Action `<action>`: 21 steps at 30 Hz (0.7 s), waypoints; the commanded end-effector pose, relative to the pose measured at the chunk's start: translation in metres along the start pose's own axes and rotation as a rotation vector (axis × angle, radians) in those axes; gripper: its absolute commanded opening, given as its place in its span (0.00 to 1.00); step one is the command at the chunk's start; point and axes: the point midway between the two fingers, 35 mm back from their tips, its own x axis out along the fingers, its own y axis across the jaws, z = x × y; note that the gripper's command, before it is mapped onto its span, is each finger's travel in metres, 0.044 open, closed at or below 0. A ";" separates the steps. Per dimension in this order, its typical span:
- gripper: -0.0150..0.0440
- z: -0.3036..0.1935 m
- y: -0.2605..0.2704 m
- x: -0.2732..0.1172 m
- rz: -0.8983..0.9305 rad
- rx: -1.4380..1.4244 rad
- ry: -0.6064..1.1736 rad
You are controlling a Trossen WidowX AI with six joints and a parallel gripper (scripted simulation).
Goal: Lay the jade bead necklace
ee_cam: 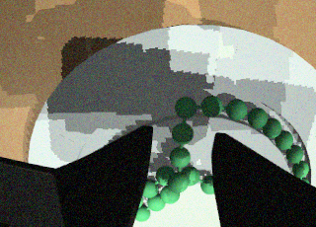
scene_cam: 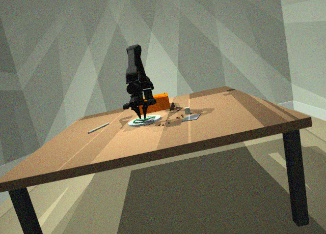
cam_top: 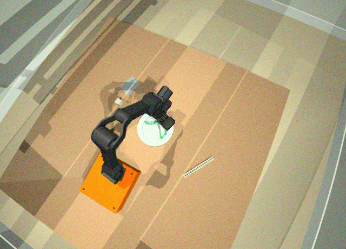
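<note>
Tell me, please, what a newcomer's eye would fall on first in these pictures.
Probably the bright orange block under the foot of the black arm, near one edge of the table. Next comes the jade bead necklace, its green beads crossing on the pale round board, right below the black pincer. Off to one side lies a slim double row of whitish beads.
</note>
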 end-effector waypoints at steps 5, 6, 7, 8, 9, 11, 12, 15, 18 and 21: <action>0.46 -0.004 -0.001 0.015 -0.002 0.004 0.014; 0.46 -0.004 -0.001 0.016 -0.002 0.004 0.015; 0.46 -0.004 -0.001 0.018 -0.003 0.005 0.015; 0.46 -0.004 -0.001 0.018 -0.003 0.005 0.016; 0.46 -0.004 -0.001 0.019 -0.003 0.005 0.016; 0.46 -0.004 -0.001 0.019 -0.003 0.005 0.016; 0.46 -0.004 -0.001 0.019 -0.003 0.005 0.016; 0.32 -0.004 -0.001 0.016 -0.002 0.000 0.012; 0.25 -0.004 -0.001 0.016 -0.002 0.000 0.012; 0.25 -0.004 -0.001 0.016 -0.002 0.000 0.012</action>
